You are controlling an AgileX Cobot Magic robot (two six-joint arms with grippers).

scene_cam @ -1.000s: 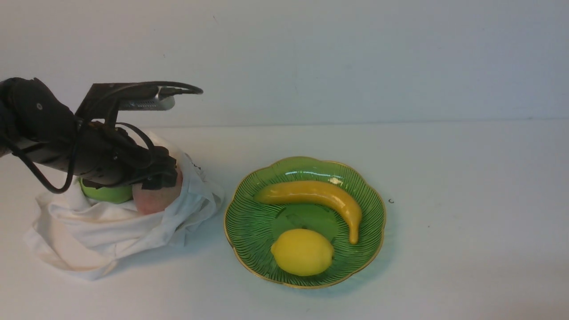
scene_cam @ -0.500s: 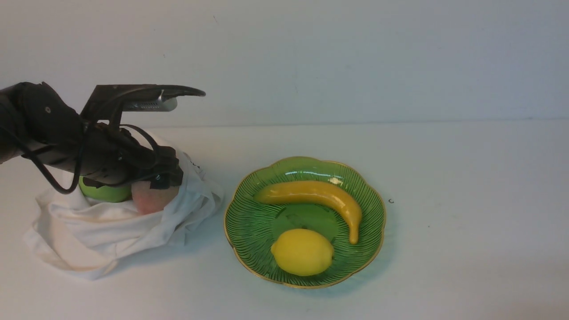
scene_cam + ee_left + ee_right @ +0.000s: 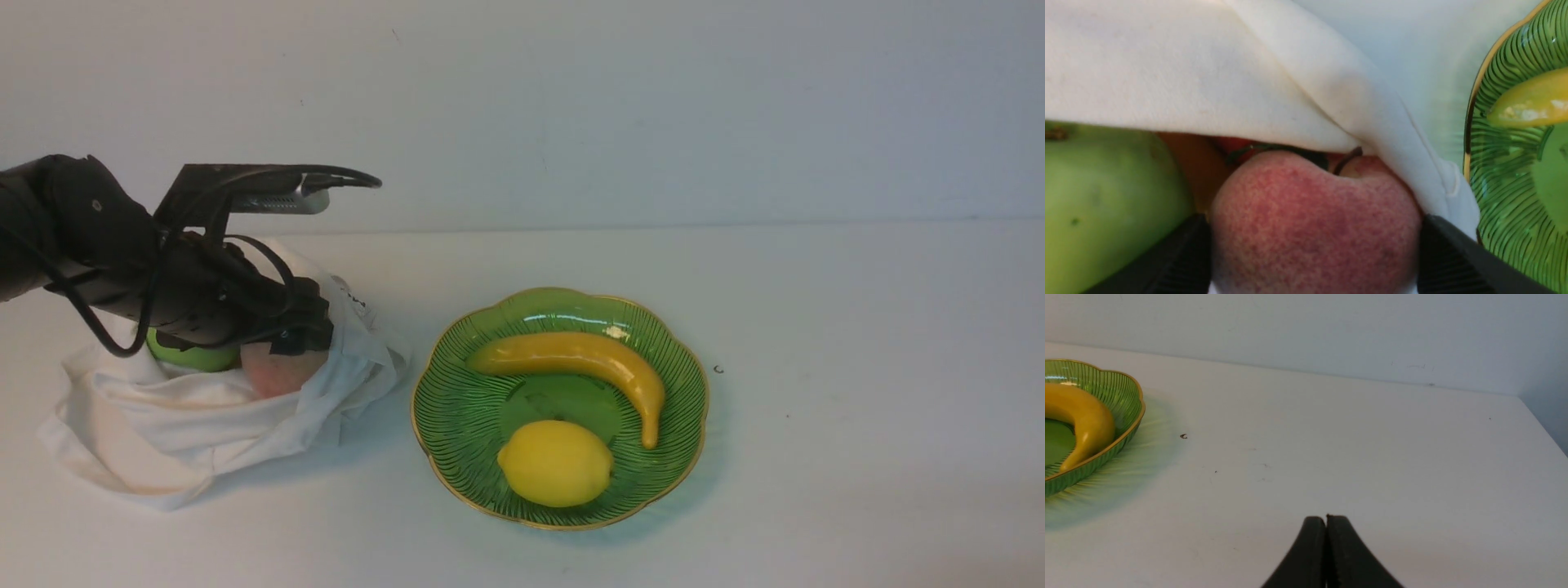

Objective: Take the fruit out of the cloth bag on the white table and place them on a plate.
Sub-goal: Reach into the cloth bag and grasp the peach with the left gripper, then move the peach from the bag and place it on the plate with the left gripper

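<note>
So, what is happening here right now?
The left gripper reaches into the cloth bag, and its fingers press against both sides of the peach, which is not lifted yet. A green apple lies beside it in the bag. The plate already holds a banana and a lemon. The right gripper is shut, above the white table.

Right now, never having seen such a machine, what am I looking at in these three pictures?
A two-armed robot. One camera looks forward from between its arms; one sits on each wrist. On the white table: a cloth bag holding a peach and a green apple, and a green plate with a banana and lemon. The left hand reaches into the bag, its fingers pressed against the peach's sides, not yet lifting. The right hand is shut, empty, over the table.
</note>
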